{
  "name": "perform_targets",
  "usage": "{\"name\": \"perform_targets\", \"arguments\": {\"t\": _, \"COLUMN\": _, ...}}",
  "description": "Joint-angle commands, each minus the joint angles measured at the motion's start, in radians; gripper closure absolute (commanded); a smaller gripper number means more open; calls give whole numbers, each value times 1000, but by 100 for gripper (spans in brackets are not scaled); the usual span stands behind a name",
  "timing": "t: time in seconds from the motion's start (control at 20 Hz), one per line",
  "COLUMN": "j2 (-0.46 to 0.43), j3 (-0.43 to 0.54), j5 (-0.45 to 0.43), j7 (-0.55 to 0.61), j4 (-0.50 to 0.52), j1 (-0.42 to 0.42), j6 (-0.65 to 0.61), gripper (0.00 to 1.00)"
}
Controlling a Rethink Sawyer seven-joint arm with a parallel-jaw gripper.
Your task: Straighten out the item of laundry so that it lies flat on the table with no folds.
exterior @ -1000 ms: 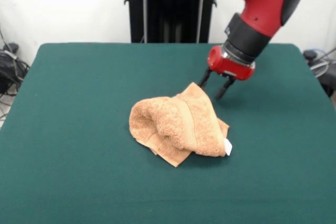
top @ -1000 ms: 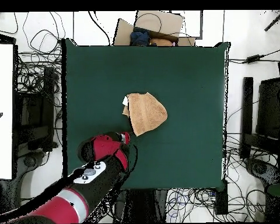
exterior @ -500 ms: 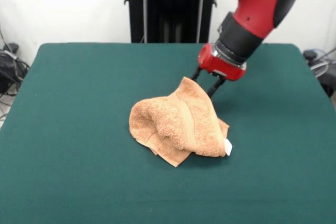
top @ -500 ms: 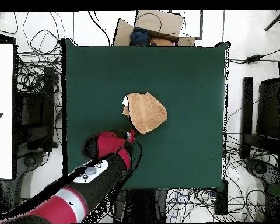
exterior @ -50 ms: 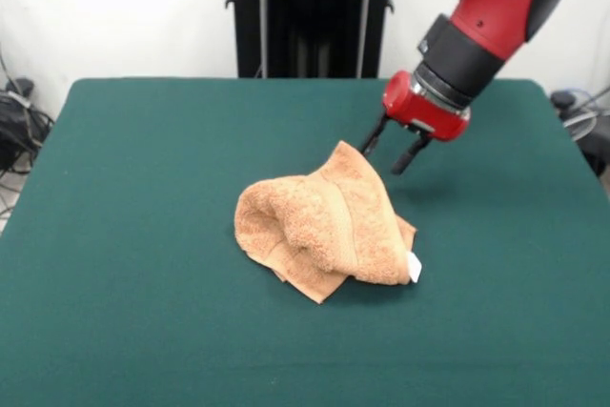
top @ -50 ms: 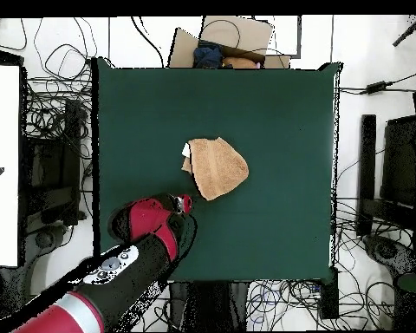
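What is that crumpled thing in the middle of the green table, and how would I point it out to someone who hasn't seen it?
Start from the big dark green table. Near its middle lies a light orange-tan terry towel, bunched into a folded heap rather than spread flat. It is the only thing lying on the table, has a small white tag at one edge, and the robot's open gripper hangs just beyond its raised corner.

Even, bright, diffuse light; the towel casts a soft shadow toward 5 o'clock on the table. Front view is sharp, without glare.
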State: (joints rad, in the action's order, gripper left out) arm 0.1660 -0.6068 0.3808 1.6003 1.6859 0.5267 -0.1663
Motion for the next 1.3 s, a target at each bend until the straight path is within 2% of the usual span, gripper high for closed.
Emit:
{"name": "perform_targets", "arguments": {"t": 0.05, "j2": -2, "j3": 117, "j5": 60, "j7": 288, "j4": 47, "j1": -55, "j6": 25, "gripper": 0}}
{"name": "perform_targets", "arguments": {"t": 0.15, "j2": 8, "j3": 144, "j5": 50, "j7": 272, "j4": 55, "j1": -78, "j6": 43, "gripper": 0}}
{"name": "perform_targets", "arguments": {"t": 0.55, "j2": 18, "j3": 136, "j5": 51, "j7": 274, "j4": 55, "j1": -50, "j6": 20, "gripper": 0}}
{"name": "perform_targets", "arguments": {"t": 0.8, "j2": 26, "j3": 166, "j5": 39, "j7": 260, "j4": 66, "j1": -75, "j6": 52, "gripper": 0}}
{"name": "perform_targets", "arguments": {"t": 1.15, "j2": 25, "j3": 267, "j5": -31, "j7": 233, "j4": 94, "j1": -194, "j6": 211, "gripper": 0}}
{"name": "perform_targets", "arguments": {"t": 1.3, "j2": 18, "j3": 289, "j5": -52, "j7": 221, "j4": 92, "j1": -227, "j6": 235, "gripper": 0}}
